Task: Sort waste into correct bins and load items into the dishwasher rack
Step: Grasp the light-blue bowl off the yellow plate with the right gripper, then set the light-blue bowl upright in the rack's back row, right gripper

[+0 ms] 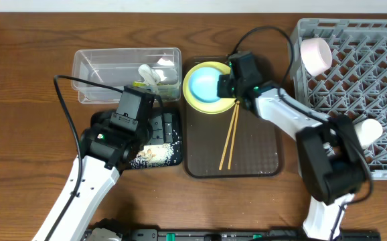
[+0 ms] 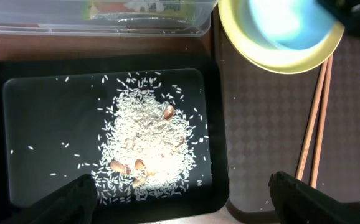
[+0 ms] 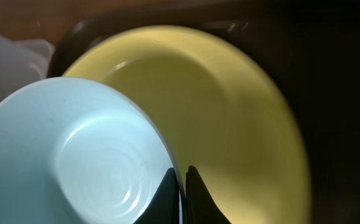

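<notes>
At the far end of the brown tray [image 1: 254, 150], the right pincer [image 3: 181, 186] is clamped on the right rim of the light blue bowl [image 1: 205, 84], one finger inside the wall and one outside. The bowl sits in the yellow plate [image 1: 210, 107], with the chopsticks [image 1: 230, 137] lying just beside on the tray. The step in hand looks like lifting this bowl out and carrying it to the dishwasher rack [image 1: 381, 73] on the right. A pinch on a thin rim gives little hold against twisting, so the bowl will likely want to hang and swing. It should be raised slowly and straight up until it clears the plate's lip, so that the plate is not dragged along or tipped onto the chopsticks. The carry should be kept level and unhurried. The pale pink bowl [image 1: 316, 55] sits at the rack's far left corner and the white cup [image 1: 369, 129] lies in its nearer half. The free lattice between them seems the sensible target, entered from above rather than across the rack wall. The left pincer [image 2: 183, 199] hangs with its fingers wide apart over the black tray [image 2: 37, 124] and its heap of rice scraps [image 2: 146, 143], holding nothing, well out of the carrying path.
</notes>
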